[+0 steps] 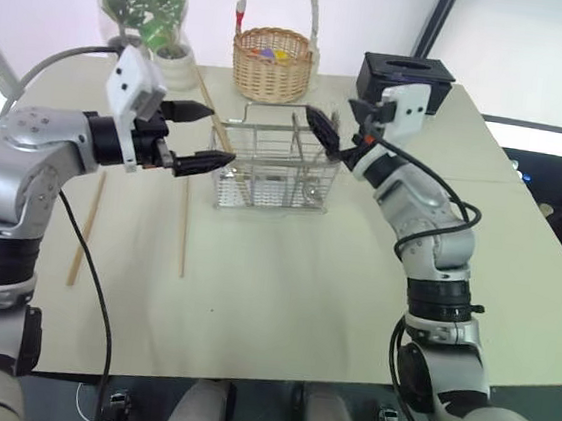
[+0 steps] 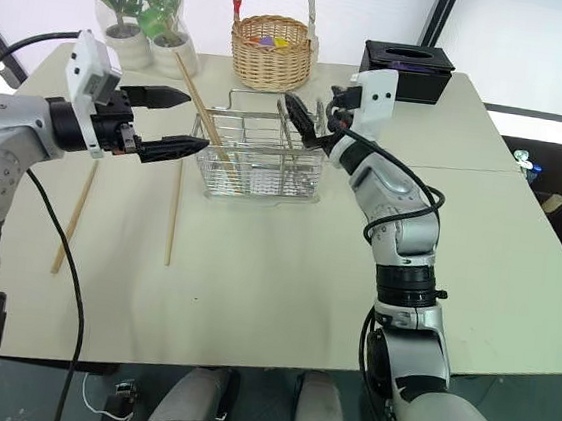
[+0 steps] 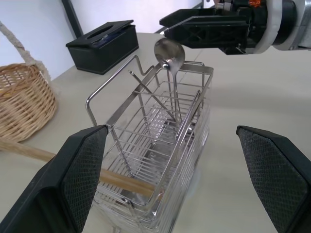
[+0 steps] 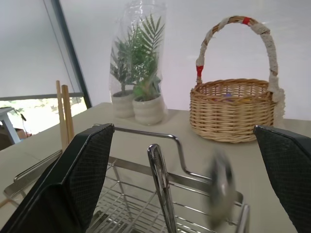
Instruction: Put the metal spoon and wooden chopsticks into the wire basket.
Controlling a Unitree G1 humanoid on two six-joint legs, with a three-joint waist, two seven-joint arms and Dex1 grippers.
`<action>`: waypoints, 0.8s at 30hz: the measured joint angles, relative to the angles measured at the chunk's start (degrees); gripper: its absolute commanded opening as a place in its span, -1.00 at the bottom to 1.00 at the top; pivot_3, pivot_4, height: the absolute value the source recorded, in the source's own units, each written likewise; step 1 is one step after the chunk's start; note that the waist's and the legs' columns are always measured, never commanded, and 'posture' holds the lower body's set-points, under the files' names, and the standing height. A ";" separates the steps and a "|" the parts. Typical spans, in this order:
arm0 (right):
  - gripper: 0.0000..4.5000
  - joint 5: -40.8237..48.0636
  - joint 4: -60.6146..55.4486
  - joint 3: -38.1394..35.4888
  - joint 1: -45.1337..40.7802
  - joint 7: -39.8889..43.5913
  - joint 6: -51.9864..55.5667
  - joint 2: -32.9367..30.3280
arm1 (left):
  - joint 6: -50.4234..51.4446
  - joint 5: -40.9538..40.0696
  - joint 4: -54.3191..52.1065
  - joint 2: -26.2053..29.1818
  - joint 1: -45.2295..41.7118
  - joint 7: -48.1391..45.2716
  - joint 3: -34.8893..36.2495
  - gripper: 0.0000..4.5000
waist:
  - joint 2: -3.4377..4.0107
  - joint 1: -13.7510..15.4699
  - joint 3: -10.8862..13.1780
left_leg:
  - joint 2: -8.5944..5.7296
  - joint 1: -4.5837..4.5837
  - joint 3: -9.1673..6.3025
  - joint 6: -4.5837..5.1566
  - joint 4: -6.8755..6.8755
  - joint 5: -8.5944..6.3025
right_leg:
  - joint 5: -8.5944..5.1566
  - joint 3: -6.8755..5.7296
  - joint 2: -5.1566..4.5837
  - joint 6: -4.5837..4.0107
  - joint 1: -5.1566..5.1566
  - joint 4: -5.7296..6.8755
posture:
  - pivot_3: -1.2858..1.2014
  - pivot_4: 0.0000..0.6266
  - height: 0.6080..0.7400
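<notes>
Spoon stands in the basket, bowl up. Two chopsticks lean inside too (two more lie on the bench). Right gripper is released above; left gripper gapes beside.

We noted a glossy metal spoon, a shiny wire basket, matt pale wooden chopsticks, a rough woven wicker basket and the smooth matt table.
</notes>
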 measured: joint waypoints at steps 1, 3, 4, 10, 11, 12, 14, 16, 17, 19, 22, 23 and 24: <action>0.98 0.06 0.00 -0.45 -0.30 0.58 0.00 -0.73 | 0.27 -0.13 -0.29 0.00 0.14 0.34 0.36 1.00 | 0.00 -0.01 0.00 | 0.00 0.00 0.02 0.00 0.00 0.00 | 0.00 0.00 0.00 0.00 0.00 0.00 | 0.03 -0.52 -0.16; 0.98 1.69 -0.22 -1.99 -1.50 3.10 0.42 -3.68 | 1.94 -1.34 -0.68 -0.01 0.19 1.88 2.00 1.00 | 0.01 0.05 0.01 | 0.00 -0.01 0.01 0.00 0.01 0.00 | 0.00 0.00 -0.01 0.00 0.00 -0.01 | 0.03 -0.52 -0.16; 0.98 3.44 -0.78 -3.34 -2.43 4.83 1.43 -5.69 | 3.01 -1.98 -0.72 0.00 0.18 3.24 3.47 1.00 | 0.01 0.05 0.01 | 0.00 -0.02 0.01 0.00 0.00 0.00 | 0.00 0.00 0.00 0.00 0.00 -0.01 | 0.03 -0.52 -0.16; 0.98 16.56 -9.46 -9.59 -5.08 17.96 10.25 -18.90 | 9.68 -3.21 1.02 0.64 -0.63 13.45 11.45 1.00 | -0.02 0.07 -0.01 | 0.02 -0.01 0.00 0.06 -0.06 -0.04 | -0.01 -0.03 0.01 0.01 0.26 -0.07 | 0.03 -0.52 -0.16; 0.98 18.89 -11.72 -9.91 -4.37 21.12 12.08 -21.83 | 11.14 -3.10 1.60 0.98 -0.75 15.52 12.29 1.00 | -0.03 0.08 -0.01 | 0.02 0.00 0.01 0.08 -0.05 -0.05 | -0.01 -0.04 -0.01 0.02 0.31 -0.11 | 0.03 -0.52 -0.16; 0.98 20.22 -13.41 -10.05 -3.56 23.22 13.09 -23.72 | 12.27 -2.86 2.26 1.51 -0.76 16.82 12.77 1.00 | -0.04 0.06 -0.02 | 0.02 0.02 0.02 0.10 -0.05 -0.06 | -0.01 -0.04 -0.02 0.02 0.33 -0.11 | 0.03 -0.52 -0.16; 0.98 22.83 -17.95 -10.02 0.58 28.53 15.24 -28.61 | 15.88 -1.52 4.45 2.74 -1.02 20.90 13.51 1.00 | -0.16 0.13 -0.09 | 0.02 0.07 0.01 0.13 -0.05 -0.08 | -0.03 -0.04 -0.02 0.04 0.40 -0.12 | 0.03 -0.52 -0.16; 0.98 24.34 -21.48 -9.49 5.45 32.44 16.54 -31.48 | 20.55 0.73 7.51 4.12 -1.28 25.08 13.34 1.00 | -0.23 0.13 -0.14 | 0.02 0.09 0.03 0.13 -0.02 -0.08 | -0.04 -0.04 -0.05 0.07 0.42 -0.13 | 0.03 -0.52 -0.16; 0.98 24.63 -22.98 -9.17 7.55 33.61 16.89 -31.95 | 22.88 2.05 9.28 4.40 -1.55 27.11 12.96 1.00 | -0.23 0.14 -0.14 | 0.02 0.09 0.04 0.13 0.00 -0.08 | -0.03 -0.04 -0.07 0.07 0.43 -0.12 | 0.03 -0.52 -0.16; 0.98 24.87 -25.13 -8.30 10.81 34.73 17.05 -32.35 | 27.10 4.48 13.38 4.89 -2.29 30.41 11.07 1.00 | -0.24 0.23 -0.14 | 0.02 0.10 0.03 0.15 0.01 -0.07 | -0.03 -0.04 -0.06 0.08 0.42 -0.11 | 0.03 -0.52 -0.16; 0.98 24.54 -26.64 -7.53 13.55 34.62 16.94 -32.40 | 31.72 6.60 19.60 4.62 -3.63 32.93 9.51 1.00 | -0.32 0.30 -0.14 | 0.02 0.09 0.00 0.14 0.02 -0.05 | -0.03 -0.05 -0.06 0.07 0.38 -0.09 | 0.03 -0.52 -0.16; 0.98 24.42 -26.81 -7.35 13.99 34.34 16.90 -32.34 | 32.53 7.08 21.82 4.12 -4.90 33.26 8.76 1.00 | -0.35 0.41 -0.16 | 0.02 0.08 -0.01 0.13 0.02 -0.05 | -0.03 -0.05 -0.07 0.07 0.38 -0.09 | 0.03 -0.52 -0.16; 0.98 24.39 -27.14 -6.92 14.34 34.01 16.87 -32.23 | 32.94 7.70 24.02 3.63 -6.14 33.61 8.06 1.00 | -0.38 0.57 -0.18 | 0.02 0.07 -0.03 0.12 0.02 -0.04 | -0.03 -0.06 -0.09 0.07 0.38 -0.10 | 0.03 -0.52 -0.16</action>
